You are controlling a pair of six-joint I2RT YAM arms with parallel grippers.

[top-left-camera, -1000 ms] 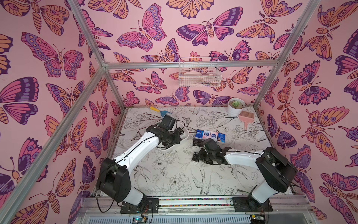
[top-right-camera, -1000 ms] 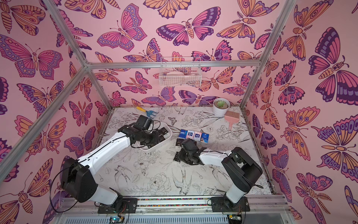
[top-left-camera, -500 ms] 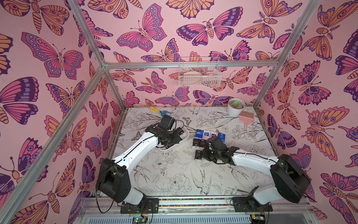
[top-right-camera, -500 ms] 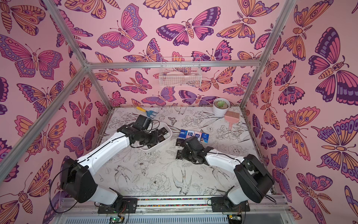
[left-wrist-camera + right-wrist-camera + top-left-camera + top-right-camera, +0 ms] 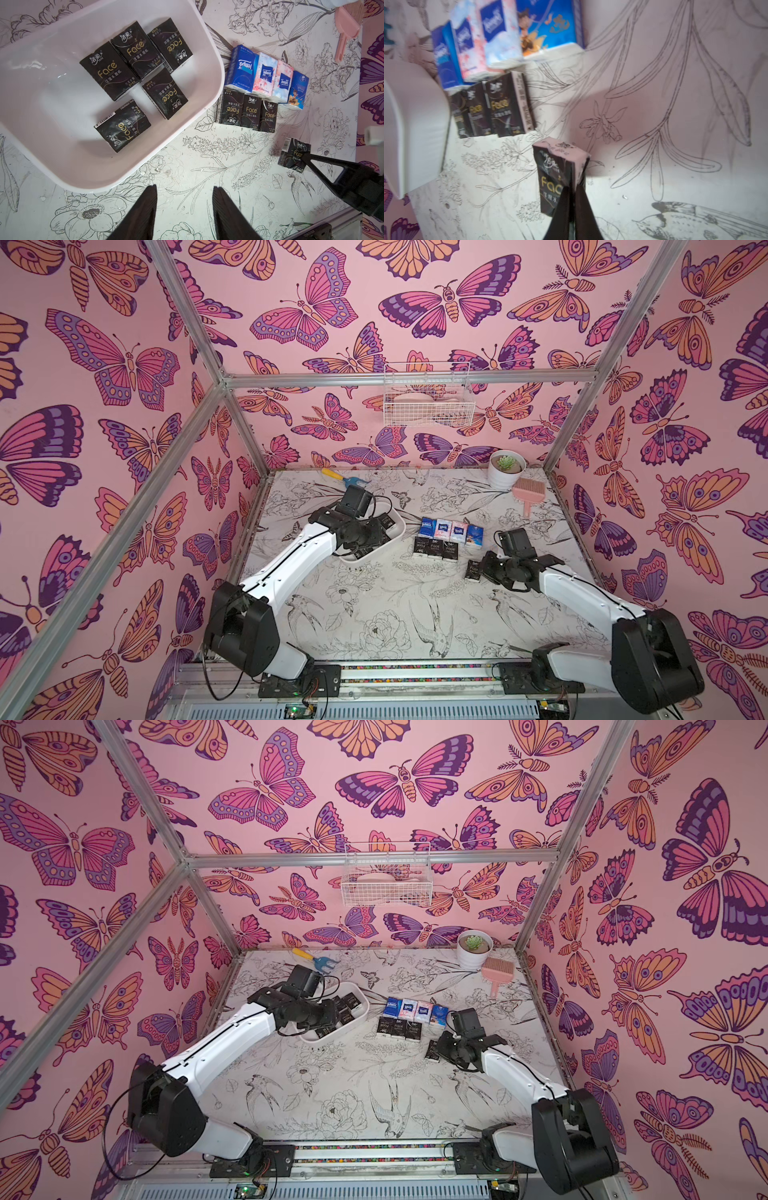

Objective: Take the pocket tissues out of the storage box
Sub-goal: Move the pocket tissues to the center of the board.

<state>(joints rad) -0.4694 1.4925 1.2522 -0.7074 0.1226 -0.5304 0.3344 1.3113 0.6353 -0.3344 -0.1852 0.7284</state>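
Right gripper [image 5: 572,186], its black fingers pressed together, pinches one black foil-wrapped pocket tissue packet [image 5: 556,170] by a lower corner only, out on the flower-printed white tabletop [image 5: 654,187] near the row of three black packets [image 5: 492,108]; whether it rests on the table or hangs just clear I cannot tell. So small a bite on a soft wrapper is the main risk; the packet could swivel about the pinch or slip free on any quick swing, and setting it down beside the row could nudge those packets out of line. Left gripper [image 5: 184,188] hovers with fingers half spread and nothing between them, just outside the rim of the shallow white plastic storage box with rounded corners [image 5: 62,162]; five black packets [image 5: 108,76] lie inside, three of them touching, so a careless reach might wedge two at once. Catching the rim could shove the light box into the four blue, white and pink packets [image 5: 266,76] just beside it.
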